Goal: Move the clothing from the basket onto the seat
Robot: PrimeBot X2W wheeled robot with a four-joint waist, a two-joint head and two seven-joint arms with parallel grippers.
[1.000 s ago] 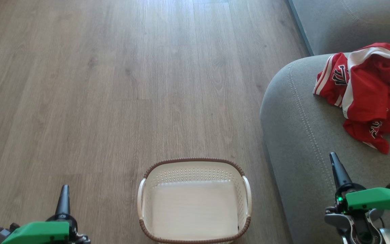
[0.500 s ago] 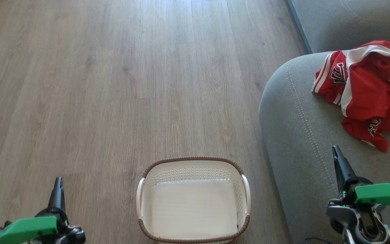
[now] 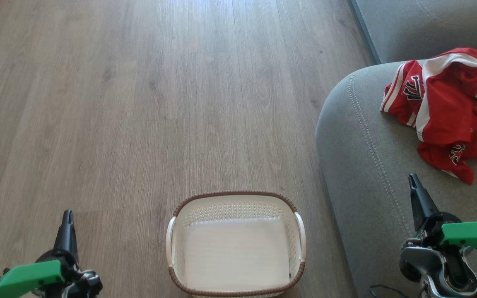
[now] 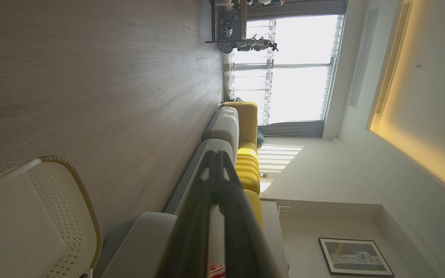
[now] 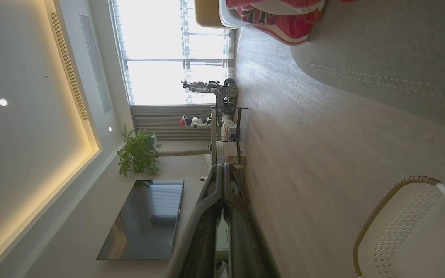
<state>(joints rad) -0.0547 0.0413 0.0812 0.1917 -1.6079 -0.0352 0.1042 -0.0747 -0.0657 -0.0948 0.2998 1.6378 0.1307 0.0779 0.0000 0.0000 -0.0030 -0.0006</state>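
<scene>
Spanning the room, wood-plank floor (image 3: 139, 103) bears the basket (image 3: 235, 193) — clothing (image 3: 445, 107) on the seat (image 3: 367, 174) — both jaws pressed together, empty

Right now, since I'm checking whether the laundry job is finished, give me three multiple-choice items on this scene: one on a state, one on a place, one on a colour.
1. The basket is:
A. heaped
B. empty
C. half full

2. The clothing lies:
A. in the basket
B. over the basket's handle
C. on the seat

3. The clothing is mainly:
A. red
B. blue
C. yellow

Answers:
1 B: the head view shows the basket's bare pale bottom.
2 C: the crumpled bundle rests on the grey cushion, apart from the basket.
3 A: the cloth is red with white trim.
</scene>
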